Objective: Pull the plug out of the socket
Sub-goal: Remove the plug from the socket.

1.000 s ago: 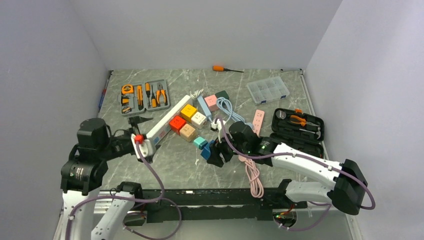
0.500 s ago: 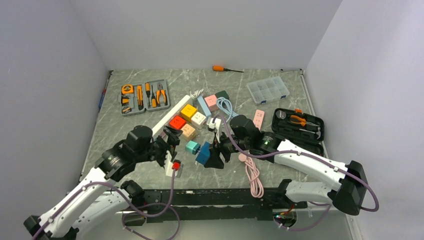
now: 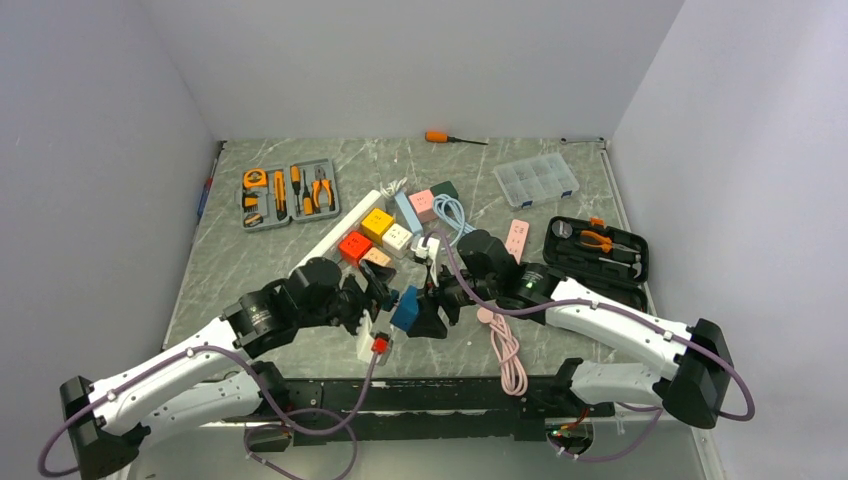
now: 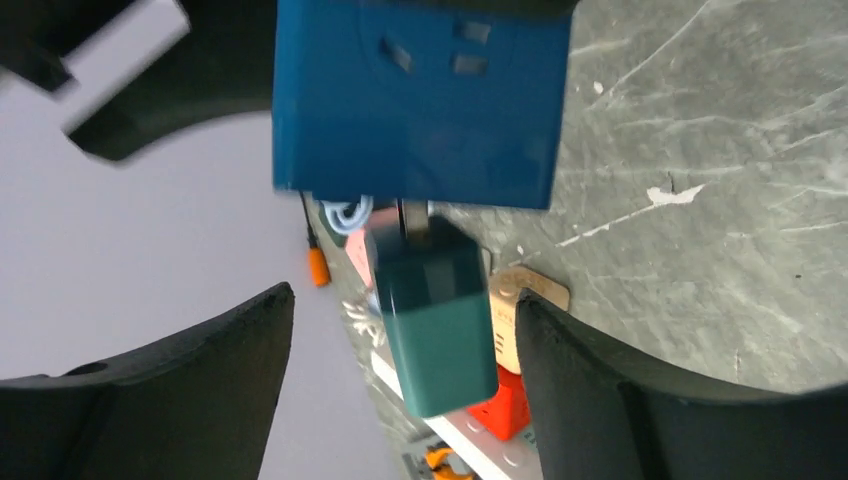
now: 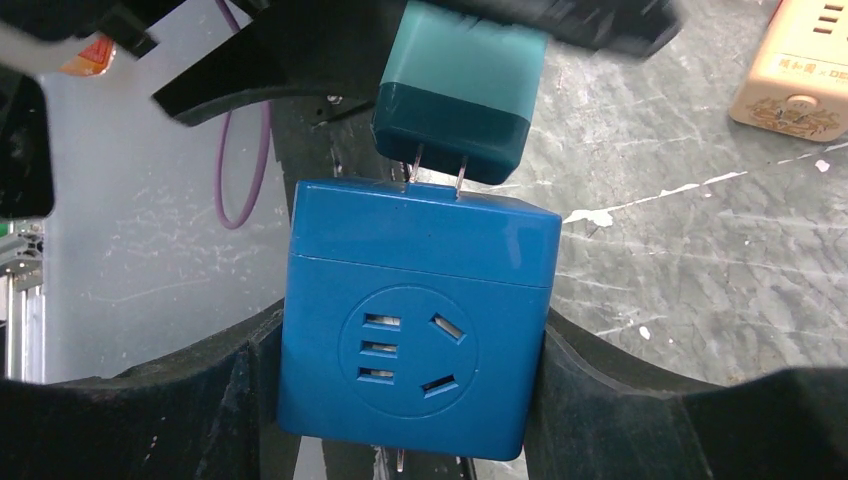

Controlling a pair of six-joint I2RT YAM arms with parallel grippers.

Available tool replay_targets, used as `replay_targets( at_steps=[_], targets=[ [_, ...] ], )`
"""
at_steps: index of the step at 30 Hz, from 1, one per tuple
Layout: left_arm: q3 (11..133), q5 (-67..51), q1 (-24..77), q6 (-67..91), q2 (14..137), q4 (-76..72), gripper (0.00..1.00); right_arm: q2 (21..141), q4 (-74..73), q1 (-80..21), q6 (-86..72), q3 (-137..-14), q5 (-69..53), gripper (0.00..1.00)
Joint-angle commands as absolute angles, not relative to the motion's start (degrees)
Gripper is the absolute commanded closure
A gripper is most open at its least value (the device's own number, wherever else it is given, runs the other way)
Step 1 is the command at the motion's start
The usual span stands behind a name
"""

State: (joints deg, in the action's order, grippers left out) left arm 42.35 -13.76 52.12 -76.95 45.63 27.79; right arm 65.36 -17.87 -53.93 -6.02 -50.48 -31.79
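Observation:
The right gripper point(image 5: 410, 372) is shut on a blue cube socket point(image 5: 415, 330), one finger pressed on each side. It holds the socket point(image 3: 407, 308) well above the table centre. A teal plug point(image 5: 460, 95) sticks out of the socket's far face, with its two metal prongs partly showing. In the left wrist view the plug point(image 4: 435, 330) hangs below the socket point(image 4: 415, 95), between the jaws of the open left gripper point(image 4: 402, 300). A gap shows on both sides of the plug. From above, the left gripper point(image 3: 378, 292) meets the socket from the left and covers the plug.
A white power strip point(image 3: 340, 228) with red point(image 3: 354, 245), yellow point(image 3: 377, 222) and white point(image 3: 398, 238) cubes lies just behind. A tool tray point(image 3: 288, 192) is at the back left and a black tool case point(image 3: 597, 250) at the right. A pink cable point(image 3: 508, 350) trails near the front.
The left arm has swung in from the far left to the centre, bringing its jaws around the plug and narrowing them slightly. The right gripper still holds the socket, now a little further left.

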Motion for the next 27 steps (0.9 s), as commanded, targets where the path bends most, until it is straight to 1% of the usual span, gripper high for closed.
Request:
replay_targets(
  at_steps=[1, 6, 10, 16, 18, 20, 22, 23, 24, 25, 27],
  targets=[
    [44.6, -9.1, 59.1, -75.6, 45.1, 26.8, 0.21, 66.0, -12.8, -54.0, -6.0, -53.0, -32.2, 1.00],
    [44.4, -6.0, 60.3, -76.3, 46.9, 24.1, 0.37, 66.4, -12.2, -54.1, -6.5, -53.0, -33.0, 1.00],
    [42.2, -3.8, 60.3, -79.3, 46.6, 20.9, 0.40, 66.3, -12.6, -54.1, -6.6, -52.9, -33.7, 1.00],
    [41.8, -2.1, 60.3, -79.9, 47.1, 20.3, 0.44, 65.5, -12.5, -54.0, -7.0, -52.0, -34.3, 1.00],
    [42.0, -1.7, 60.3, -80.4, 47.2, 20.1, 0.47, 65.6, -12.8, -54.1, -7.1, -52.0, -34.4, 1.00],
    [42.0, -1.8, 60.3, -80.9, 47.3, 20.3, 0.54, 65.4, -13.1, -54.1, -7.2, -52.0, -34.2, 1.00],
    [42.0, -2.2, 60.3, -81.7, 47.2, 20.7, 0.66, 65.1, -13.2, -54.1, -7.2, -51.9, -34.0, 1.00],
    [41.9, -2.3, 60.4, -82.1, 47.2, 20.7, 0.74, 64.8, -13.2, -54.1, -7.2, -51.7, -33.8, 1.00],
    [41.8, -2.0, 60.4, -82.4, 47.2, 20.3, 0.89, 64.7, -13.2, -54.0, -7.3, -51.6, -33.6, 1.00],
    [41.6, -1.7, 60.5, -82.2, 47.2, 19.4, 0.98, 64.6, -13.3, -54.1, -7.3, -51.5, -33.2, 1.00],
    [41.9, -1.5, 60.5, -82.4, 47.4, 18.9, 1.00, 64.6, -13.7, -54.0, -7.2, -51.3, -32.0, 1.00]
  ],
)
